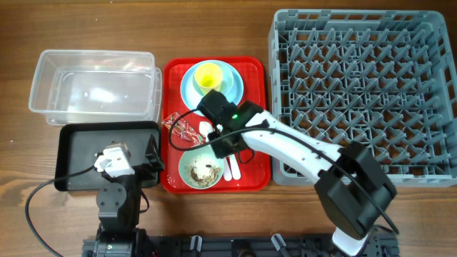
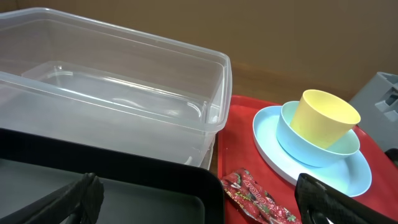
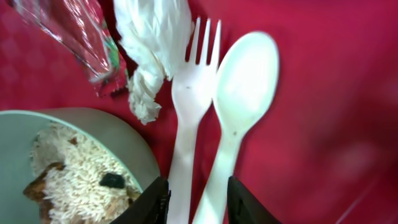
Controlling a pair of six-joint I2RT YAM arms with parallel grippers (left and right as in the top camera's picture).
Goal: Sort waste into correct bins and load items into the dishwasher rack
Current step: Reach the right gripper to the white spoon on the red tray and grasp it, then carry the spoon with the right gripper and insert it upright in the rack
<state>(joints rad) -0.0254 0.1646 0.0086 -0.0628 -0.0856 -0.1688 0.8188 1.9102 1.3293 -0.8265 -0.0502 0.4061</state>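
My right gripper (image 3: pixel 198 202) is open low over the red tray (image 3: pixel 323 112), its jaws astride the handles of the white fork (image 3: pixel 186 106) and spoon (image 3: pixel 242 74), which lie flat side by side. Left of them are the white tissue (image 3: pixel 152 37), the red wrapper (image 3: pixel 81 31) and the green bowl (image 3: pixel 118 134) holding rice (image 3: pixel 74 174) with brown scraps. The yellow cup (image 1: pixel 208 75) stands in the small blue bowl (image 1: pixel 221 80) on the blue plate (image 1: pixel 189 84). My left gripper (image 2: pixel 202 196) is wide open and empty above the black tray (image 2: pixel 124 186).
The clear tub (image 1: pixel 93 86) stands behind the black tray (image 1: pixel 78 139), left of the red tray (image 1: pixel 253 71). The grey dishwasher rack (image 1: pixel 364 93) fills the right side. The right arm reaches from the front right across the tray's lower half.
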